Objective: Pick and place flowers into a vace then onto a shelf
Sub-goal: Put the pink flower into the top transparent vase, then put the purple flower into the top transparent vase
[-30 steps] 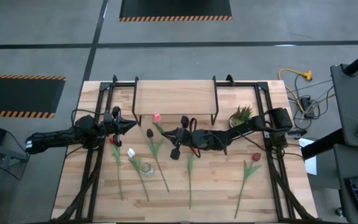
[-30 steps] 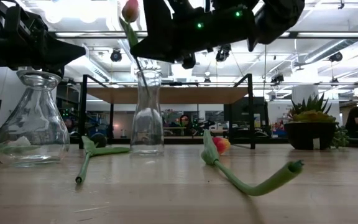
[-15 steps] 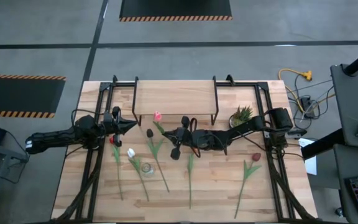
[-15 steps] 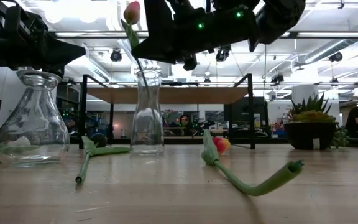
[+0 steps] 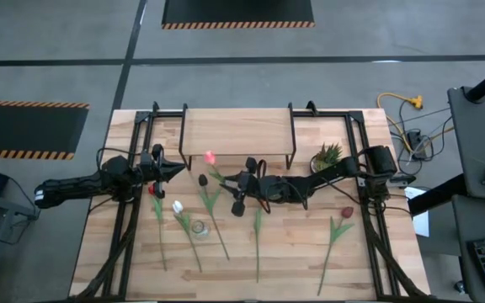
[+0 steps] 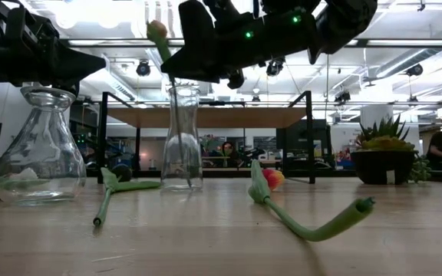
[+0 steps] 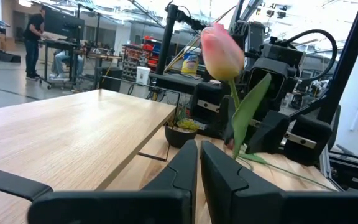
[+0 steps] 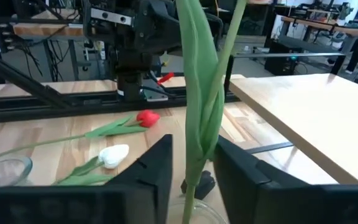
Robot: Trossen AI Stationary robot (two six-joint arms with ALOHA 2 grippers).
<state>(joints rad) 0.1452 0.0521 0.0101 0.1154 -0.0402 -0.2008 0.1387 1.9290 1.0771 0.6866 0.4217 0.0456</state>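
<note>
Pink tulip [image 5: 210,157] | stem between right end effector [image 5: 241,180] fingers

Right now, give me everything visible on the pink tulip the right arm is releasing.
The pink artificial tulip has a closed pink-to-peach head on a thin green stem with one long, plastic-looking leaf. It stands about upright, head up, stem and leaf loose between the right gripper's opening fingers. In the low view its stem runs down into the narrow clear glass vase on the table; whether it touches the glass cannot be told. From above it sits just in front of the light-wood shelf.
</note>
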